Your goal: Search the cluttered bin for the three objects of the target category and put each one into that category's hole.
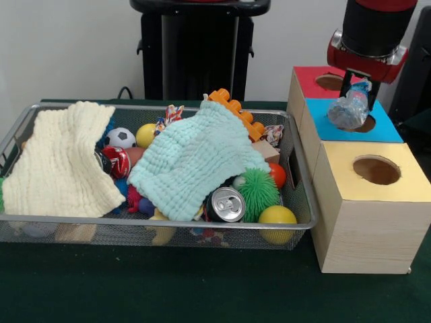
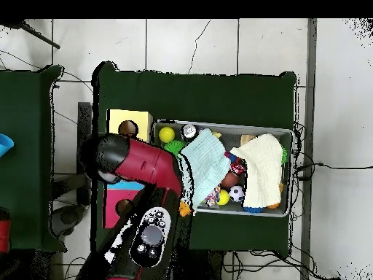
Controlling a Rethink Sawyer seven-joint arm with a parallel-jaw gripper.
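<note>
My gripper (image 1: 357,98) is shut on a clear wrinkly bottle (image 1: 349,112) with a bit of blue label. It holds the bottle just above the round hole (image 1: 368,124) of the blue-topped box (image 1: 387,129), at the hole's left edge. The wire mesh bin (image 1: 168,221) stands left of the boxes and also shows in the overhead view (image 2: 218,125). No other clear bottle shows in the bin; two cloths cover much of it. In the overhead view the red arm (image 2: 138,162) hides the gripper and most of the blue box.
A cream cloth (image 1: 64,161) and a mint cloth (image 1: 195,158) lie over the clutter. A silver can (image 1: 226,204), yellow balls (image 1: 277,215), a green spiky ball (image 1: 258,190) and an orange brick (image 1: 237,109) show. The red-topped box (image 1: 316,81) and the yellow-topped box (image 1: 374,171) flank the blue one.
</note>
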